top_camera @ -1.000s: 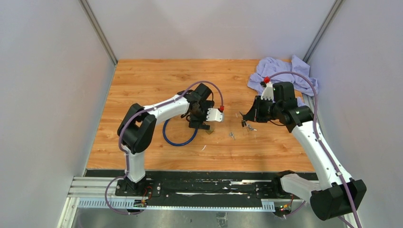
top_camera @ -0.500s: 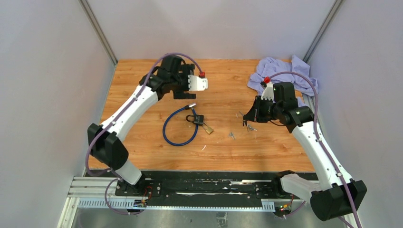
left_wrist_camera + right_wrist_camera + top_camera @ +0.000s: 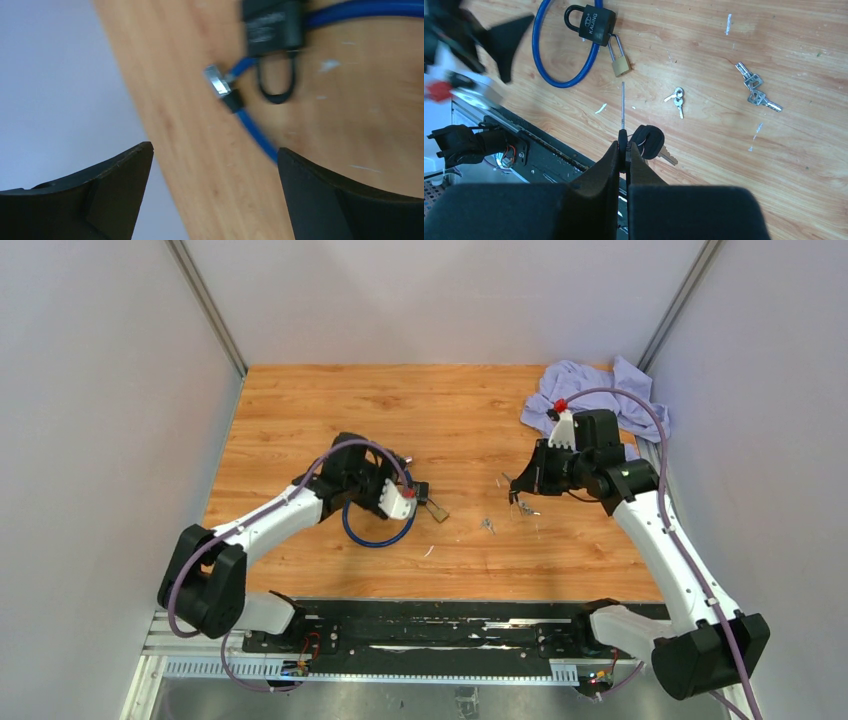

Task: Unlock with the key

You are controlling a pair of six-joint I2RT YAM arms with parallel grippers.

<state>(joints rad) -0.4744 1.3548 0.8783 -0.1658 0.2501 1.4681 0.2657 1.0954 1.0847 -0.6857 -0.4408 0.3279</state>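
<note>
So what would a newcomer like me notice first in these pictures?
Probably the blue cable looped on the wooden table, with a black padlock and a small brass padlock at its right side. Further right, the right arm's fingers pinch a key, blade pointing at the locks, while the left arm's open fingers hover over the cable.

text: "KAIJING" | on: black padlock body, white lettering | other text: none legible

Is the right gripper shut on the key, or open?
Shut. The right gripper pinches the key: its fingers meet with no gap, the blade sticking out ahead.
</note>
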